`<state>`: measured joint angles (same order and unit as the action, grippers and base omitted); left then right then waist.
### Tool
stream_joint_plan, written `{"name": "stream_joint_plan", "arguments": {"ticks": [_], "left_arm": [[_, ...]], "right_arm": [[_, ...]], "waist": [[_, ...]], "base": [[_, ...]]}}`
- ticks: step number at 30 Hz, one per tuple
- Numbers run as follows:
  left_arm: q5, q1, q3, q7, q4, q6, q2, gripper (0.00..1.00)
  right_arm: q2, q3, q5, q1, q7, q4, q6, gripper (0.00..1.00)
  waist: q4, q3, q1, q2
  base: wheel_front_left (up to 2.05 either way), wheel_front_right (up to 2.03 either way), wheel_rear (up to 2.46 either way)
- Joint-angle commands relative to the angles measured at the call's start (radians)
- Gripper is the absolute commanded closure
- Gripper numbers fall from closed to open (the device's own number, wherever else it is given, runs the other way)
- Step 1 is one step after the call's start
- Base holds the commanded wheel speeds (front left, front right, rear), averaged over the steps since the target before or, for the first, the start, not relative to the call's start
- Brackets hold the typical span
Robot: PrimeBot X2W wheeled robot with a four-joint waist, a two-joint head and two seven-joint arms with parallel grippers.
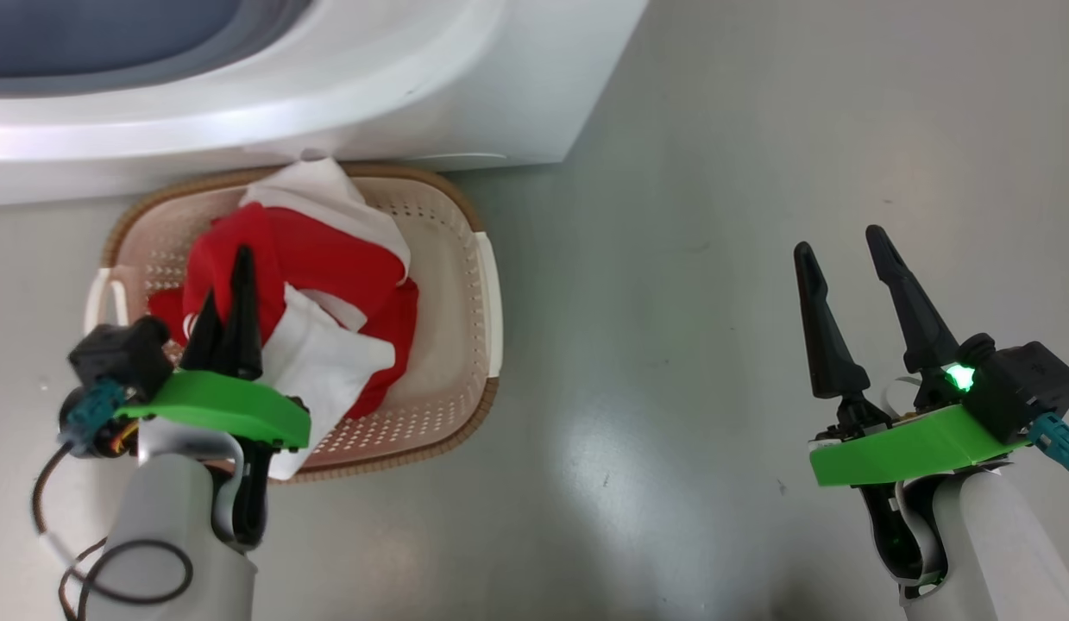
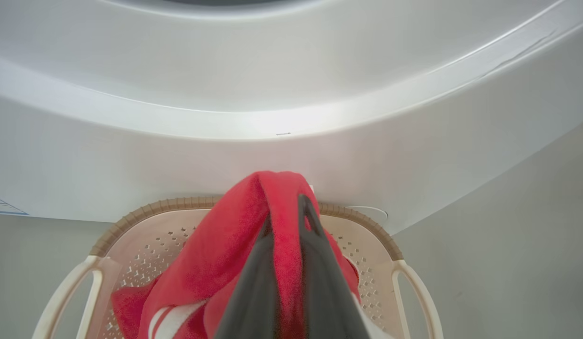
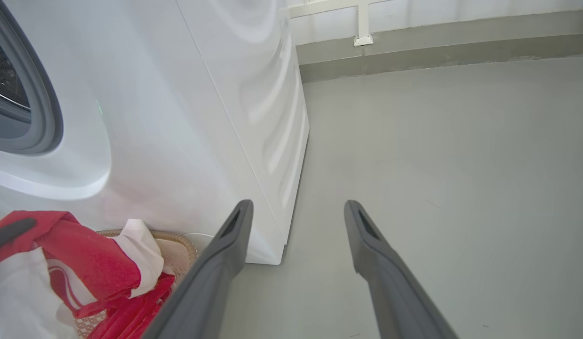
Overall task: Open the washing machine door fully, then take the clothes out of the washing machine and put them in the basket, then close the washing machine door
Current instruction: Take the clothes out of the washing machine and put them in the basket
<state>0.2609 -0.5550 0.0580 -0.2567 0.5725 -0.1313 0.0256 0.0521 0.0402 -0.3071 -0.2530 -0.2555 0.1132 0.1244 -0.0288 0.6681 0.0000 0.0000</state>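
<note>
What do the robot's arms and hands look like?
The left gripper and right gripper each have two long black fingers on a green plate, with pale grey forearms. Both carry black boxes with teal plugs. Dark cables loop by the left; a green light glows on the right.

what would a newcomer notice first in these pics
The eye goes first to the bright red and white clothes heaped in the cream basket, which sits on the floor against the front of the white washing machine. Next comes the left gripper, shut on a fold of the red fabric over the basket. The right gripper hangs open above bare grey floor, off to the right.
</note>
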Motion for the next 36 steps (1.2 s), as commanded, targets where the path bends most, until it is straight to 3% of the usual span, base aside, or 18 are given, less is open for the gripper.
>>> {"name": "stream_joint_plan", "arguments": {"ticks": [1,10,11,12,14,15,16,17,25,36], "left_arm": [[-0.018,-0.009,0.023,-0.005,0.023,0.001,0.034,1.0],[-0.051,-0.106,0.024,-0.005,0.211,0.001,0.06,1.0],[-0.053,-0.115,0.028,-0.005,0.225,0.001,0.061,0.87],[-0.055,-0.123,0.031,-0.005,0.236,0.001,0.061,0.81],[-0.057,-0.135,0.036,-0.005,0.25,0.001,0.061,0.53],[-0.058,-0.139,0.038,-0.005,0.254,0.001,0.06,0.35],[-0.059,-0.141,0.039,-0.005,0.257,0.001,0.06,0.04],[-0.059,-0.142,0.039,-0.005,0.259,0.001,0.059,0.0],[-0.048,-0.114,0.049,-0.005,0.242,0.001,0.055,0.0],[-0.02,0.005,0.069,-0.005,0.09,0.001,0.044,0.0]], "right_arm": [[-0.002,0.022,-0.004,0.008,-0.006,-0.024,0.006,0.0],[-0.002,0.02,-0.007,0.003,-0.006,-0.033,0.006,0.0],[-0.002,0.02,-0.007,0.002,-0.006,-0.033,0.006,0.0],[-0.002,0.02,-0.007,0.001,-0.006,-0.034,0.006,0.0],[-0.002,0.019,-0.008,0.0,-0.006,-0.033,0.006,0.0],[-0.002,0.018,-0.008,0.0,-0.006,-0.032,0.006,0.0],[-0.002,0.017,-0.008,0.0,-0.006,-0.031,0.006,0.0],[-0.002,0.017,-0.008,0.0,-0.006,-0.031,0.006,0.0],[-0.002,0.013,-0.006,0.003,-0.006,-0.019,0.006,0.0],[-0.002,0.007,0.001,0.031,-0.006,0.009,0.006,0.0]], "waist": [[-0.015,0.014,0.0,0.0],[-0.03,0.041,0.0,0.0],[-0.03,0.043,0.0,0.0],[-0.03,0.045,0.0,0.0],[-0.03,0.045,0.0,0.0],[-0.03,0.045,0.0,0.0],[-0.029,0.044,0.0,0.0],[-0.029,0.041,0.0,0.0],[-0.019,0.0,0.0,0.0],[-0.005,-0.126,0.0,0.0]], "base": [[0.0,0.0,0.0],[0.0,0.0,0.0],[0.0,0.0,0.0],[0.0,0.0,0.0],[0.0,0.0,0.0],[0.0,0.0,0.0],[0.0,0.0,0.0],[0.0,0.0,0.0],[0.0,0.0,0.0],[0.0,0.0,0.0]]}}
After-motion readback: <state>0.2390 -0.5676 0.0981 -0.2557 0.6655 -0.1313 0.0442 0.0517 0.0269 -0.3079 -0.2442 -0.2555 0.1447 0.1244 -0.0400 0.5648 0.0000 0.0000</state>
